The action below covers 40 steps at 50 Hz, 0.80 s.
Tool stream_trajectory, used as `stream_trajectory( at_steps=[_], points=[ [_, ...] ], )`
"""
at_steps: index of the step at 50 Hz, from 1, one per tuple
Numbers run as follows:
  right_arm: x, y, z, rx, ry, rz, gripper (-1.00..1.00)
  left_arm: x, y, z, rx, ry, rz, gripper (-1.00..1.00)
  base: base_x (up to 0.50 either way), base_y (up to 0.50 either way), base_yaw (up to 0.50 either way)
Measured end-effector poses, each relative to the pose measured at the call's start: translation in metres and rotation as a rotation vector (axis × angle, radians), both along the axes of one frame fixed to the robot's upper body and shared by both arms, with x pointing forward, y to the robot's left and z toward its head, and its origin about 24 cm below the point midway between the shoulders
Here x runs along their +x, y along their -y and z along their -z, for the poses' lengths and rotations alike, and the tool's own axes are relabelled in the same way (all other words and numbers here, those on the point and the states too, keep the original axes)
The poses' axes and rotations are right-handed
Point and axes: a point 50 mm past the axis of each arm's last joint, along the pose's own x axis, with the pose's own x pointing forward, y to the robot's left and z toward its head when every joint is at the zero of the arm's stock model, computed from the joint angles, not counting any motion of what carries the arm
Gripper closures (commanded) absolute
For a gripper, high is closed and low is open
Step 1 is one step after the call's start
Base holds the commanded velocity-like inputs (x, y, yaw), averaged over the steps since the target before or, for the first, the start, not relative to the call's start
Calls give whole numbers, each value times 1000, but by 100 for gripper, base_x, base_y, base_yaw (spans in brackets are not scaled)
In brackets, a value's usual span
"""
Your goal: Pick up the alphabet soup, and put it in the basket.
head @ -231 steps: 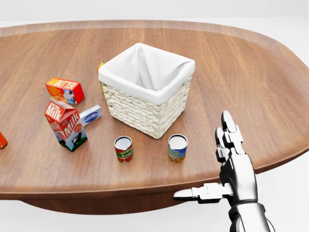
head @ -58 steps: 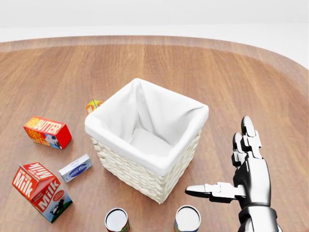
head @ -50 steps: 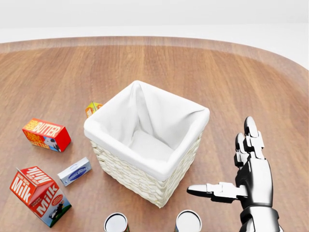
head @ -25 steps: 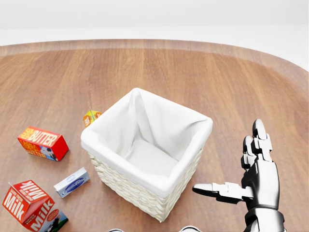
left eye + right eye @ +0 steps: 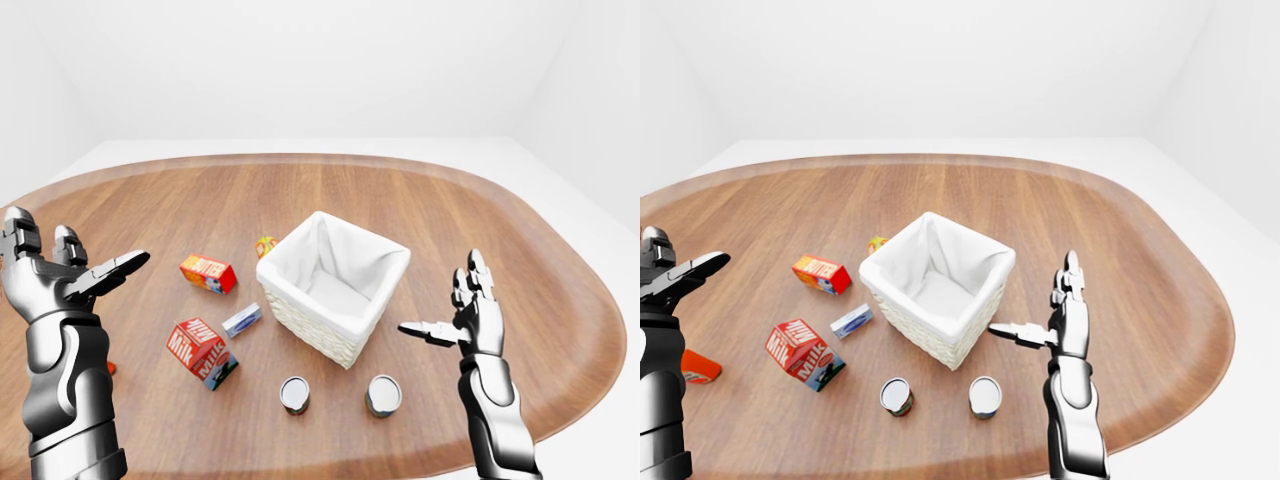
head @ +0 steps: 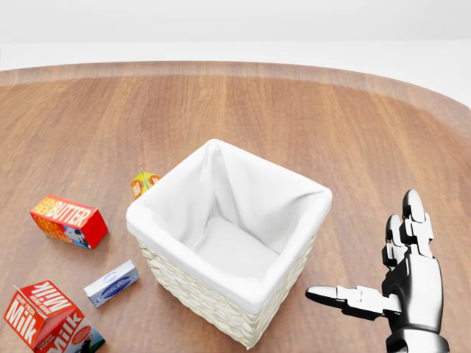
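Observation:
Two cans stand upright on the wooden table below the basket in the left-eye view. The left can and the right can show only their silver tops, so I cannot tell which is the alphabet soup. Neither shows in the head view. The wicker basket with a white cloth lining is empty. My right hand hovers open to the right of the basket, above and right of the right can, thumb pointing left. My left hand is raised open at the far left, holding nothing.
Left of the basket lie a red butter box, a milk carton, a small blue-and-white box and a small orange box. A red item lies near the table's left edge. The table is a wide oval.
The whole head view has shifted: the camera moved in over the basket, so both cans slid out at the bottom. My right hand sits lower and further right in the view, still open.

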Motion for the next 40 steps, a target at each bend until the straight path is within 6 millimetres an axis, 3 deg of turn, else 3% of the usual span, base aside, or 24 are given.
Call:
stream_trajectory(
  at_steps=[20, 40],
  points=[
    [-22, 4, 1, -13, -12, 16, -100, -1, 0, -2, 2, 11, -1, -100, 4, 0, 0],
    [-61, -1, -5, -26, -19, -13, -100, 5, -1, 7, -6, -5, -1, -100, 0, 0, 0]
  ],
)
